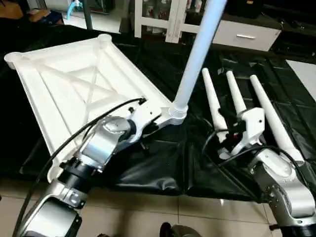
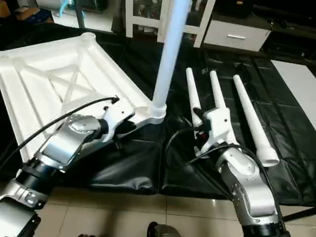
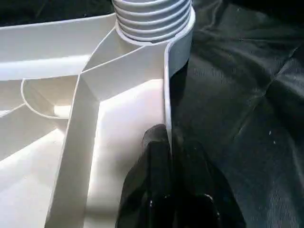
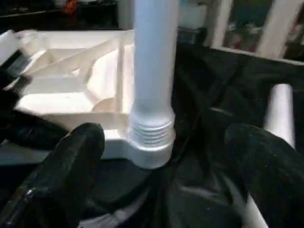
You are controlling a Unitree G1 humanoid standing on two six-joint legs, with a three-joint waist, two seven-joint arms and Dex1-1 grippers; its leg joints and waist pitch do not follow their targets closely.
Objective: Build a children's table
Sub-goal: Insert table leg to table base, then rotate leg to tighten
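The white table top (image 1: pixel 74 79) lies upside down on a black sheet, X-ribs facing up. One white leg (image 1: pixel 197 54) stands upright in its near right corner socket (image 1: pixel 177 112), some thread rings showing above the socket (image 3: pixel 152 19). My left gripper (image 3: pixel 168 137) is shut on the top's rim wall just beside that socket. My right gripper (image 4: pixel 166 137) is open, its fingers (image 4: pixel 71 161) spread wide, facing the upright leg's base without touching it. It hovers over three loose legs (image 1: pixel 236 94) lying side by side on the sheet to the right.
The black sheet (image 1: pixel 163 168) covers the work area and ends at a tiled floor (image 1: pixel 148 212) close to me. A white glass-door cabinet (image 1: pixel 158 15) and a drawer unit (image 1: pixel 242 32) stand behind. A white surface (image 1: pixel 306 74) borders the far right.
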